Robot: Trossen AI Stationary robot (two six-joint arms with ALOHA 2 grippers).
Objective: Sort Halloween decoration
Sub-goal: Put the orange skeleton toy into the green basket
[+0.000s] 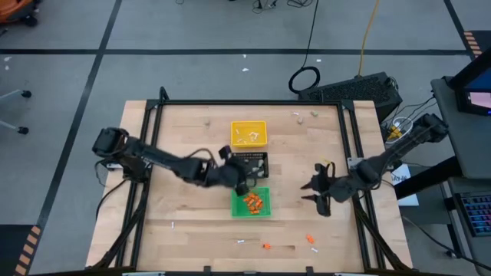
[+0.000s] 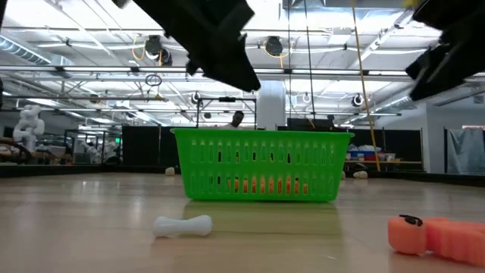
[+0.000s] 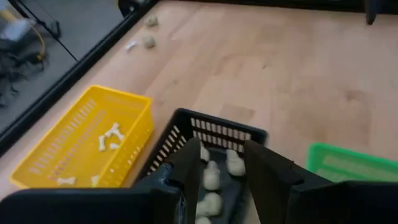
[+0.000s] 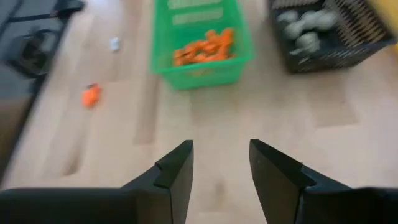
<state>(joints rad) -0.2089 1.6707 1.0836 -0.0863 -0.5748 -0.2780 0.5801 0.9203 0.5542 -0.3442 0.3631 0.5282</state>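
The left gripper (image 3: 222,171) hovers with fingers parted and empty over pale beige-grey lumps (image 3: 211,177) in the black slotted plastic tray (image 3: 186,124); the right gripper (image 4: 221,163), fingers apart, moves near the green basket (image 4: 199,68).

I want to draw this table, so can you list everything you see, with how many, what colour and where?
Yellow tray: one, yellow, far middle of the table, white sticks inside.
Black tray: one, black, between the other two trays, beige-grey lumps inside.
Green tray: one, green, nearest of the three, orange bits inside.
Loose pieces: several, orange and white near the front edge, beige near the far edge.
Table: one, light wood.
Left gripper: one, dark, jaws open, above the black tray.
Right gripper: one, dark, jaws open, right of the green tray.
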